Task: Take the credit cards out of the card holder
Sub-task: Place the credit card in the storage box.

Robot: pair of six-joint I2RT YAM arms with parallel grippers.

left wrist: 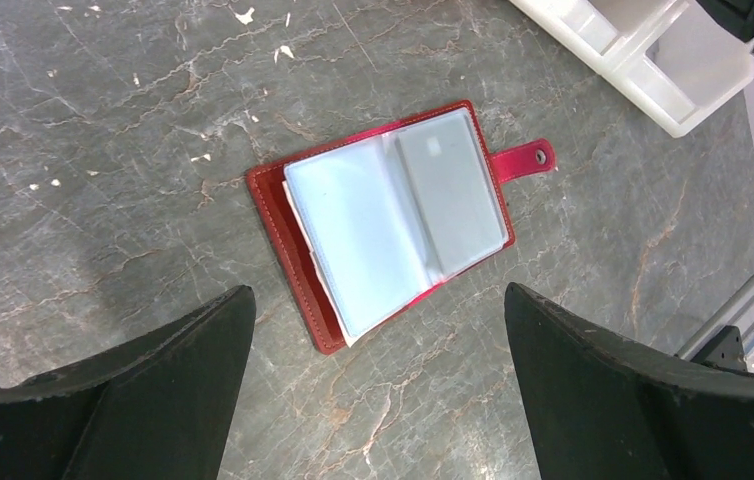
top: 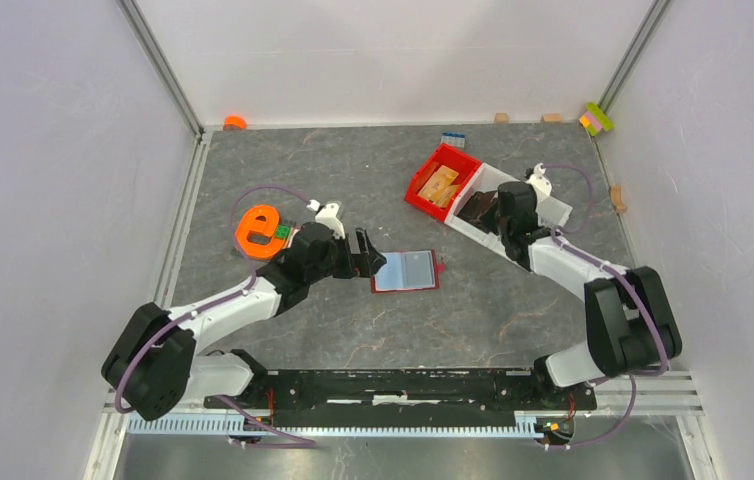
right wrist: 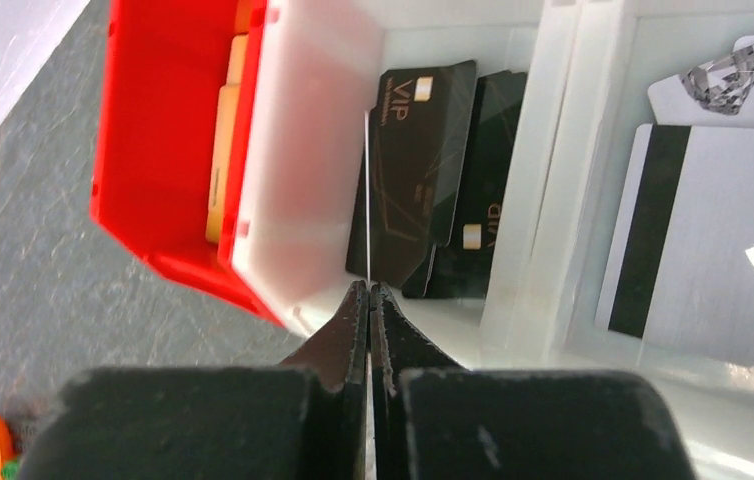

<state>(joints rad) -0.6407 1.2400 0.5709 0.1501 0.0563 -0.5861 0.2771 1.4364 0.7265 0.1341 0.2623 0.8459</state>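
The card holder (top: pixel 406 270) (left wrist: pixel 305 278) lies open on the table, its strap pointing right. Its clear sleeves look empty. My left gripper (top: pixel 371 260) (left wrist: pixel 378 295) hovers just left of the holder, open wide, with nothing between its fingers. My right gripper (top: pixel 498 210) (right wrist: pixel 368 288) is over the white tray (top: pixel 558 212) (right wrist: pixel 543 200), shut on a thin credit card (right wrist: pixel 366 200) that I see edge-on as a pale line. It hangs above black cards (right wrist: pixel 418 150) lying in the tray.
A bright red bin (top: pixel 423 190) (right wrist: pixel 153 130) with gold-coloured cards sits against the tray's left side. More pale cards (right wrist: pixel 703 240) lie in the tray's other compartment. An orange object (top: pixel 258 230) is beside my left arm. Small blocks line the back wall.
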